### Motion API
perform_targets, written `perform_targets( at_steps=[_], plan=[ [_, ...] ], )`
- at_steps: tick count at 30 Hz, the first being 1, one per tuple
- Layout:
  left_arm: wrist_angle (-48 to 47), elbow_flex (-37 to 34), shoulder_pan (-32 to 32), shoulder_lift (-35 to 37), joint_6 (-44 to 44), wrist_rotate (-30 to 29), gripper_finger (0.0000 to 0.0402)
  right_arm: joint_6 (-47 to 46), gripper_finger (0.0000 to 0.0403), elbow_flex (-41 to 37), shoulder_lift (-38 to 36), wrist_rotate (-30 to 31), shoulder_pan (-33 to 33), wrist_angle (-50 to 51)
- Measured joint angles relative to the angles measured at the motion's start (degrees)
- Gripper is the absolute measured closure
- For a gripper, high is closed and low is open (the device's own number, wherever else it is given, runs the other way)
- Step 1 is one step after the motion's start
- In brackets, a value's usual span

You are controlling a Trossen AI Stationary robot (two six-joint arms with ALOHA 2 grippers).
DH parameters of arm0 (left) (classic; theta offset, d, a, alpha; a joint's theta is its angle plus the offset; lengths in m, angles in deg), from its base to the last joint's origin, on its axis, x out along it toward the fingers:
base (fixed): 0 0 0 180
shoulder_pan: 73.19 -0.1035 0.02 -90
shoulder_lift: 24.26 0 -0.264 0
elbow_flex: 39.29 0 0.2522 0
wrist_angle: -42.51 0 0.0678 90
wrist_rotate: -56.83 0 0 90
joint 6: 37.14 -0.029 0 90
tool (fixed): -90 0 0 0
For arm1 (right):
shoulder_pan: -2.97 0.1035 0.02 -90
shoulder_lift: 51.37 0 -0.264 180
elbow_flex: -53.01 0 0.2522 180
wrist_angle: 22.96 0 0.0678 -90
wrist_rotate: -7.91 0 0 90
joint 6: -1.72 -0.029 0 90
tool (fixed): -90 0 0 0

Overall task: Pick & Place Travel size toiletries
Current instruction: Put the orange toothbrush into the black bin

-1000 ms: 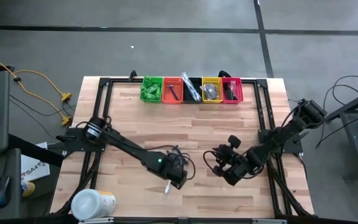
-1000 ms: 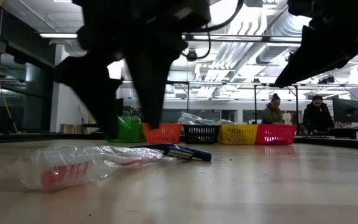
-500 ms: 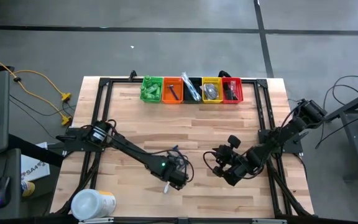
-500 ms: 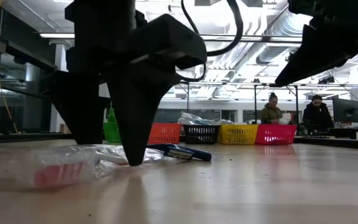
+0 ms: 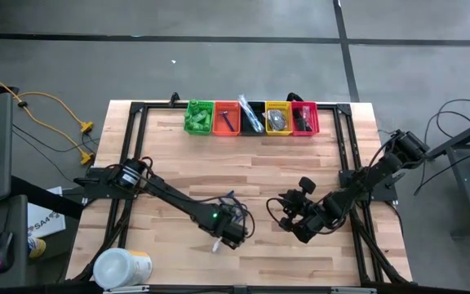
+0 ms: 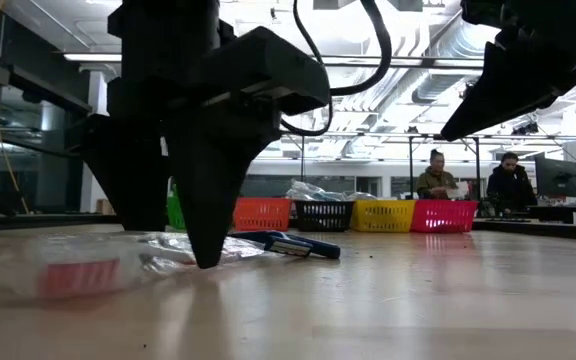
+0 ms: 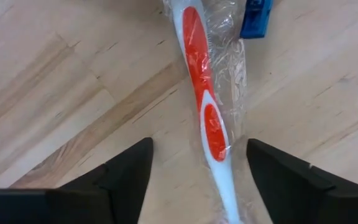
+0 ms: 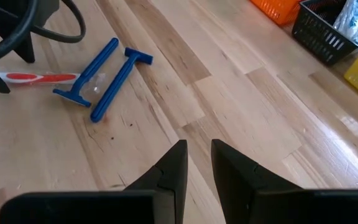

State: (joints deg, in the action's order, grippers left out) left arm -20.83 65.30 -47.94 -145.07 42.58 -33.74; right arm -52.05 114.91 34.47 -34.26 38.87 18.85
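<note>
With its fingers spread wide, the left gripper straddles the wrapped toothbrush.
Toothbrush lies mid-table beside two blue razors; right gripper, fingers narrow and empty, hovers nearby over bare wood.

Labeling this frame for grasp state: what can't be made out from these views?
- Toothbrush head: wrist view crops it; in the low view the left gripper blocks it.
- Bin contents: too small from above, behind bin walls in the low view.
- Razors: hidden under the arm from above.
- Right gripper fingertip contact: narrow gap, nothing visibly held.
</note>
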Motion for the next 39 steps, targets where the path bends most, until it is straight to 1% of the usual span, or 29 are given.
perform_targets(
  at_steps=[3, 7, 11, 16, 20, 23, 28, 34, 36, 37, 39],
  plan=[
    [-0.40, -0.04, 0.27, -0.02, -0.64, 0.28, 0.0178, 0.01, 0.0337, 0.00, 0.00, 0.00, 0.00, 0.11],
    [-0.49, -0.09, 0.27, -0.02, -2.74, 3.20, 0.0229, 0.02, 0.0337, 0.00, 0.00, 0.00, 0.00, 0.34],
    [-0.70, -0.09, 0.31, -0.07, -4.88, 4.86, 0.0268, 0.04, 0.0337, 0.00, 0.00, 0.00, 0.00, 0.42],
    [-1.64, -0.09, 0.31, -0.09, -7.52, 4.67, 0.0314, 0.04, 0.0337, 0.00, 0.00, -0.17, 0.00, 0.45],
    [-1.83, -0.11, 0.33, -0.09, -9.09, 3.50, 0.0359, 1.23, 0.0337, 0.00, 0.00, -3.21, 0.00, 0.44],
    [-1.85, -0.11, 0.37, -0.09, -11.91, 2.85, 0.0363, 1.29, 0.0337, 0.00, 0.00, -4.41, 0.11, 0.44],
    [-2.94, -0.15, 1.04, 0.39, -16.60, 0.87, 0.0363, 1.20, 0.0337, 0.00, 0.00, -4.27, 0.55, 0.44],
    [-7.27, -0.17, 2.20, 4.42, -20.56, -4.54, 0.0363, 1.11, 0.0337, 0.00, -0.78, 0.18, 0.96, 0.44],
    [-10.27, -0.23, 2.60, 6.05, -21.29, -6.32, 0.0363, 1.38, 0.0337, 0.00, -1.73, 1.90, 0.70, 0.52],
    [-10.99, -0.26, 2.56, 6.86, -21.90, -6.75, 0.0363, 1.56, 0.0337, 0.00, -2.38, 2.54, 0.44, 0.57],
    [-11.97, -0.24, 2.60, 8.59, -23.73, -9.37, 0.0363, 2.24, 0.0337, 0.00, -4.04, 4.04, 0.02, 1.04]
  ],
)
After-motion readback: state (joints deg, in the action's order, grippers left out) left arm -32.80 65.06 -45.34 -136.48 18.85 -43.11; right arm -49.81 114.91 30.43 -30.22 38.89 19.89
